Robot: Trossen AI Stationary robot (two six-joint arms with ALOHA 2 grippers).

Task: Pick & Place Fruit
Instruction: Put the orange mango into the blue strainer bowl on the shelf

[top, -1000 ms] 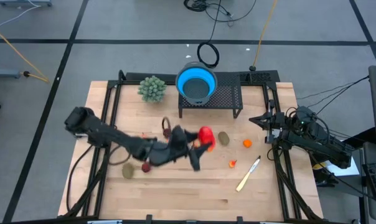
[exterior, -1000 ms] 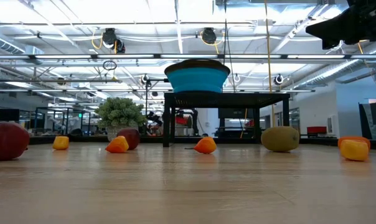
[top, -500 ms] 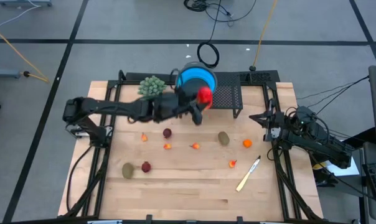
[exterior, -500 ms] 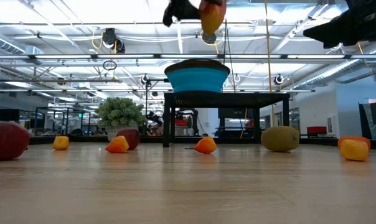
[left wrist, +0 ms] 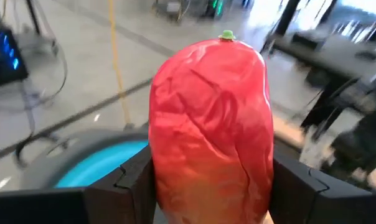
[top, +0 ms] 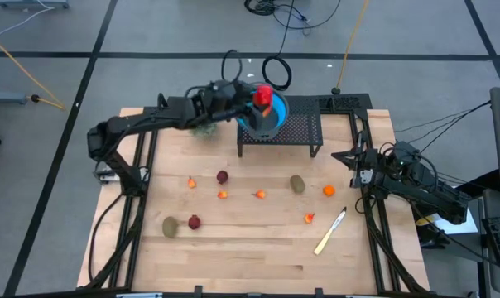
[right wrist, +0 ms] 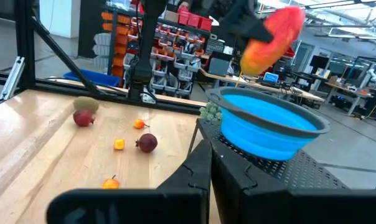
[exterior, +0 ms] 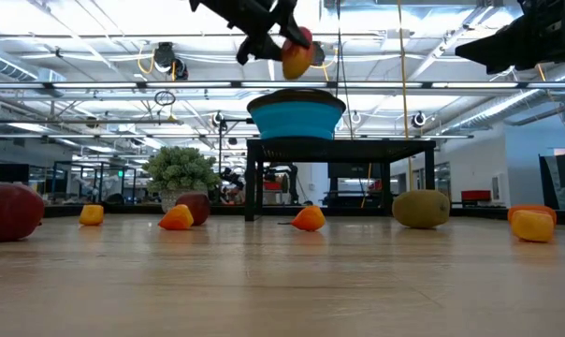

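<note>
My left gripper (top: 252,99) is part open around the larger red-yellow oblong fruit (top: 263,96) and holds it in the air over the blue bowl (top: 271,117), which stands on a black mesh stand (top: 304,132). The low view shows the fruit (exterior: 296,58) well above the bowl's rim (exterior: 296,103). Small fruit pieces lie on the table: brown-olive ovals (top: 297,183) (top: 170,225), dark red balls (top: 223,176) (top: 194,221) and orange bits (top: 329,190) (top: 260,194). My right gripper (top: 347,158) waits, shut, at the table's right edge. My left gripper pinches the oblong fruit between its two fingers (left wrist: 133,180), one on each long side, at the yellow-orange end (left wrist: 206,196). The fingers come level from the table's left. The fruit is lifted clear and tilted, its red end with the green tip (left wrist: 226,36) pointing away from the gripper.
A green bushy plant (top: 204,126) stands left of the stand, partly under my left arm. A pale yellowish knife (top: 329,231) lies near the table's right near part. The wood between the scattered pieces is bare.
My left gripper, part open around the oblong fruit, has moved from the table's middle and swung toward the far edge. It passed the stand's left side and now holds the fruit above the blue bowl. The other fruit pieces lie as before.
</note>
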